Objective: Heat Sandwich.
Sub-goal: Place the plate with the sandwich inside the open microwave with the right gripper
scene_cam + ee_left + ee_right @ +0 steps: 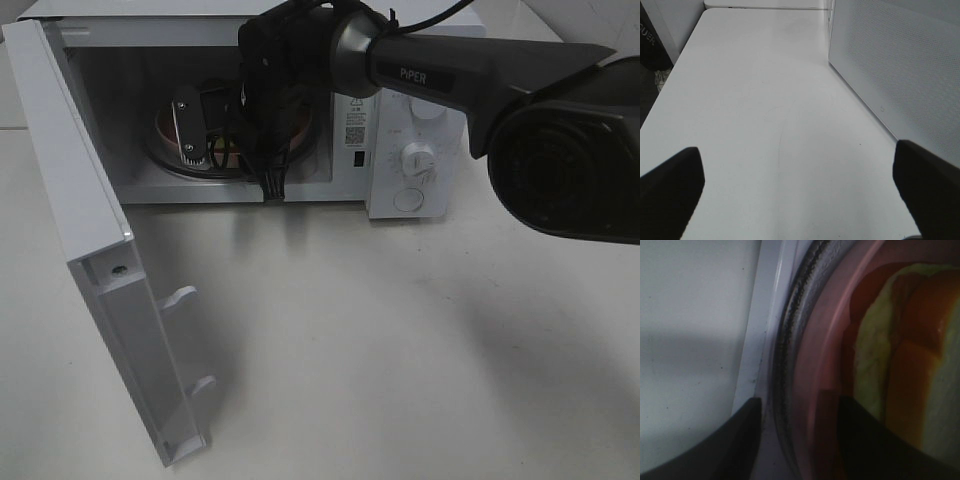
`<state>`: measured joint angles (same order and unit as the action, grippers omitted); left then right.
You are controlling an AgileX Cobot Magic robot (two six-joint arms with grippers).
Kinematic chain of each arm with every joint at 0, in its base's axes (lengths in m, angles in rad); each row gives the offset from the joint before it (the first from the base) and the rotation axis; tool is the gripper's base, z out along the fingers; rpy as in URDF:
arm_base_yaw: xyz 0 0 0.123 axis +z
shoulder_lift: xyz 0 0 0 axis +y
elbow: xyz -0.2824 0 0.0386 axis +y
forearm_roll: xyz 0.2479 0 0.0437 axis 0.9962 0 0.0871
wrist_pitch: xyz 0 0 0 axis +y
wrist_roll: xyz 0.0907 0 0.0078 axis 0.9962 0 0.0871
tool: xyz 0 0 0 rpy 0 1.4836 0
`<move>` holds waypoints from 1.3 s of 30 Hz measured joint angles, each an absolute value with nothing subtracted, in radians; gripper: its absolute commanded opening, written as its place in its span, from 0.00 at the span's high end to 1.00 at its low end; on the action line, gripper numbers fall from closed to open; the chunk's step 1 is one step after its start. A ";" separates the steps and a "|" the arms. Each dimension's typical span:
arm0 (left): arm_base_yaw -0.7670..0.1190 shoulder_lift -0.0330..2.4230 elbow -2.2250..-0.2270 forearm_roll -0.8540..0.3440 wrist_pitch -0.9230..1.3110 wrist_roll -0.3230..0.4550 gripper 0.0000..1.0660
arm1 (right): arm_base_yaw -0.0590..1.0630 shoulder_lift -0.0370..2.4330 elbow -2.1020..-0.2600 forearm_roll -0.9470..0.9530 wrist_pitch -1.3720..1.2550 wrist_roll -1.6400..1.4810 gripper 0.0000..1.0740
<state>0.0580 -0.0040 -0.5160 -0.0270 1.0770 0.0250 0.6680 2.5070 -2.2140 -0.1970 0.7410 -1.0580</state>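
The sandwich (910, 355) lies on the pink plate (815, 365), which sits on the glass turntable (787, 340) inside the open microwave (410, 160). My right gripper (800, 440) reaches into the oven (200, 140). Its jaws stand a little apart astride the plate's rim, one finger (740, 440) outside the turntable, the other over the plate. In the high view only slivers of the plate (305, 128) show behind the arm, and the sandwich is hidden. My left gripper (797, 195) is open and empty over the white table and is out of the high view.
The microwave door (90, 230) swings wide open to the left and reaches toward the table's front. Its outer perforated face (900, 65) stands close beside my left gripper. The control knobs (418, 158) are on the oven's right. The right arm (560, 130) crosses the top right.
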 measured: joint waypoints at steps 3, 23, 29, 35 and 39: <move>0.058 -0.004 -0.516 -0.027 1.077 0.025 0.08 | 0.668 2.507 -2.214 -0.197 0.738 -1.040 0.33; 0.058 -0.004 -0.516 -0.027 1.077 0.025 0.08 | 0.668 2.444 -2.056 -0.209 0.607 -0.953 0.29; 0.058 -0.004 -0.516 -0.027 1.077 0.025 0.08 | 0.668 2.395 -1.996 -0.235 0.577 -0.952 0.29; 0.058 -0.004 -0.516 -0.027 1.077 0.025 0.08 | 0.668 2.370 -1.951 -0.254 0.567 -0.929 0.29; 0.058 -0.004 -0.516 -0.027 1.077 0.025 0.08 | 0.668 2.340 -1.900 -0.267 0.554 -0.913 0.29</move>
<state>0.0580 -0.0040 -0.5160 -0.0270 1.0770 0.0250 0.6680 2.3400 -1.9000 -0.2670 0.5540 -0.9130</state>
